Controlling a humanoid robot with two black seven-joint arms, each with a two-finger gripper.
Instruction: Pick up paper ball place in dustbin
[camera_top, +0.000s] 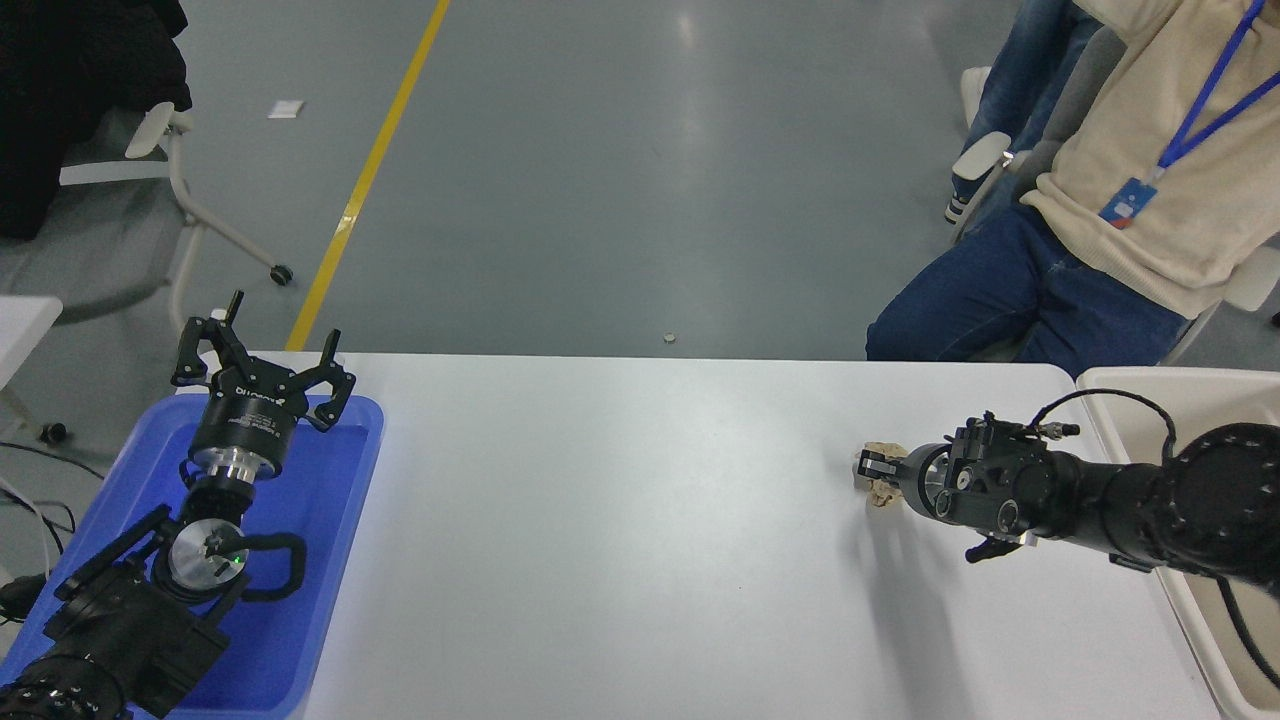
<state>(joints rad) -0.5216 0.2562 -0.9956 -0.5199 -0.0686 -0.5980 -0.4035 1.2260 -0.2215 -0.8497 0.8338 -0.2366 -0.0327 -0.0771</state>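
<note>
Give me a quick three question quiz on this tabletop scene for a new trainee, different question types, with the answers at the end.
1. True or false: the right pincer is shut on the paper ball, down at the white table.
2. Multiple choice: the cream dustbin is at the table's
A. left end
B. right end
C. far edge, middle
3. Fill in: the left pincer hangs open over the ____ tray.

Key:
1. True. The ball shows at its tips, down at the table.
2. B.
3. Blue.
</note>
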